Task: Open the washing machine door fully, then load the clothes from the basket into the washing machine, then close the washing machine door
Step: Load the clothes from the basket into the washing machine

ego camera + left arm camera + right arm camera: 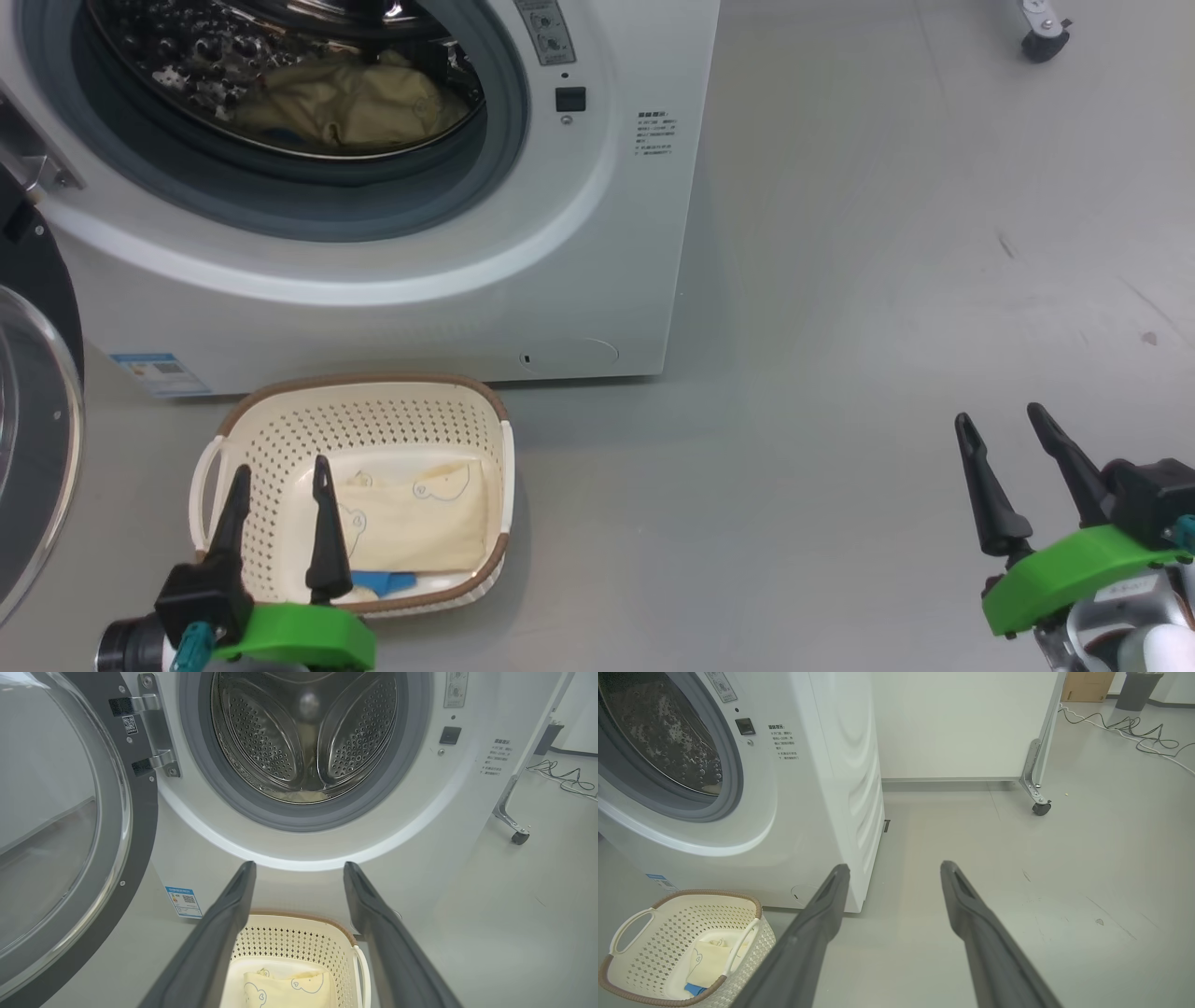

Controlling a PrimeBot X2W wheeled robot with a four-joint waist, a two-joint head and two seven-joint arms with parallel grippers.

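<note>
On floor [840, 373], basket [373, 420] w/ clothes [420, 513] is set below open washer [597, 233], prob. for short reach; left hand [283, 465], right hand [998, 413] spread, empty.

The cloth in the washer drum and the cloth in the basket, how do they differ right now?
The drum cloth lies bunched and wrinkled inside the drum; the basket cloth lies flat and folded in the basket. The drum cloth looks a darker, duller yellow in shade; the basket cloth is pale cream with blue line drawings plainly showing. Both are soft yellowish fabric.
</note>
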